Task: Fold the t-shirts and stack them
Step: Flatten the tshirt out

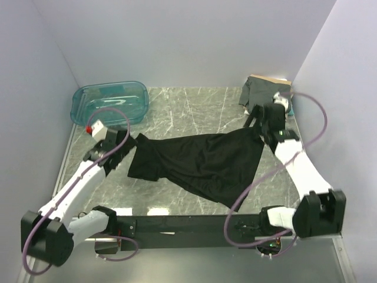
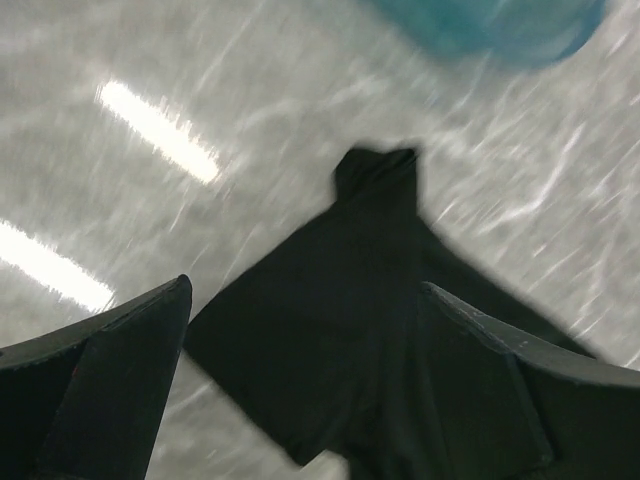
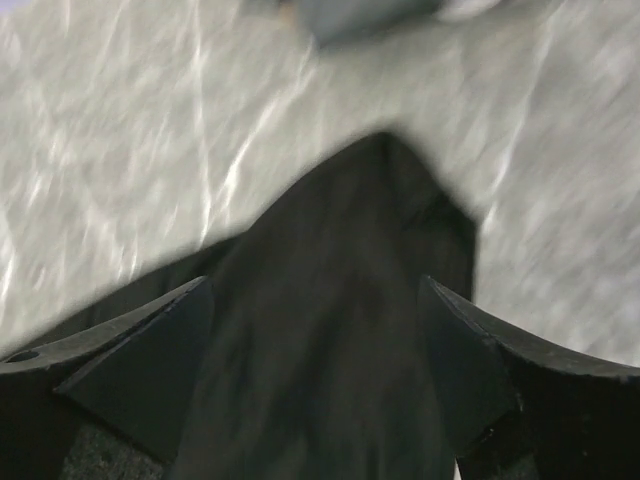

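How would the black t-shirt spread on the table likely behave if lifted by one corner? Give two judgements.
Probably floppy: the black t-shirt lies in soft wrinkles, so it would sag and drape. Likely light, and apt to slide on the smooth, glossy table.

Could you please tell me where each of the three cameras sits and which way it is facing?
Top external: above and behind the arms, looking down at the table; the left arm and right arm show, at either end of the black shirt.
Left wrist: on the left arm, looking down between its own fingers at the shirt, the teal bin beyond.
Right wrist: on the right arm, looking down between its own fingers at the shirt.
Shared: all three show the black shirt and table.
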Controlling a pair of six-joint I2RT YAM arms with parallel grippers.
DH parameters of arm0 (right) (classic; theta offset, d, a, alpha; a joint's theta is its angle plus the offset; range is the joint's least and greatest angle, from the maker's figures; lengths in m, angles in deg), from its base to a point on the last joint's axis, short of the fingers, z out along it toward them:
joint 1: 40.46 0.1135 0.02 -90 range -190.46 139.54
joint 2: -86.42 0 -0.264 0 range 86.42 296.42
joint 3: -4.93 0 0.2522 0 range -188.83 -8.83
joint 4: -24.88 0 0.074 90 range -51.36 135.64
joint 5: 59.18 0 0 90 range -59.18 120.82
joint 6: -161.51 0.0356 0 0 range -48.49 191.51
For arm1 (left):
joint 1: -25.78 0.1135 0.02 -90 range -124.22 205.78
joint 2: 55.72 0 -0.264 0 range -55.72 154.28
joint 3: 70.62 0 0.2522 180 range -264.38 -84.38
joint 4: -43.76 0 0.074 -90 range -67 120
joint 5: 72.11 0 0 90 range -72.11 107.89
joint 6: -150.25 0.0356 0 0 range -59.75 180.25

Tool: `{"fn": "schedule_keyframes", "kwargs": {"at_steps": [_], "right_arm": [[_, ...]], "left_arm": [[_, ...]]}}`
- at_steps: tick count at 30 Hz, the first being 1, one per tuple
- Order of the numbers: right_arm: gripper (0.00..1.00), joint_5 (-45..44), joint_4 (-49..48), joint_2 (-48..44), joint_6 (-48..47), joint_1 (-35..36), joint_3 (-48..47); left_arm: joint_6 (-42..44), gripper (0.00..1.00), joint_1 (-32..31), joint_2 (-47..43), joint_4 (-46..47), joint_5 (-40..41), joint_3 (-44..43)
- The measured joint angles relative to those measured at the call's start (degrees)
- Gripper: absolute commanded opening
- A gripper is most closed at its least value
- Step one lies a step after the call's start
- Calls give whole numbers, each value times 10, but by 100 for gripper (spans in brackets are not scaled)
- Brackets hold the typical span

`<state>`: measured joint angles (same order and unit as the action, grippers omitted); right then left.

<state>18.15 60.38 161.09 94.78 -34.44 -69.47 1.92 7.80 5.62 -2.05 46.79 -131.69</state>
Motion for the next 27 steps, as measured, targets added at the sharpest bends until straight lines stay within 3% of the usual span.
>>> {"fn": "schedule_keyframes", "kwargs": {"at_steps": [9, 17, 27], "right_arm": [[91, 138, -38, -215, 65, 2, 235], [91, 147, -42, -316, 91, 2, 283], [91, 138, -36, -322, 93, 2, 291]], "left_arm": [[-31, 98, 0, -62, 10, -90, 168], [-41, 70, 2, 13, 32, -127, 171], [-39, 63, 2, 54, 22, -140, 165]]}}
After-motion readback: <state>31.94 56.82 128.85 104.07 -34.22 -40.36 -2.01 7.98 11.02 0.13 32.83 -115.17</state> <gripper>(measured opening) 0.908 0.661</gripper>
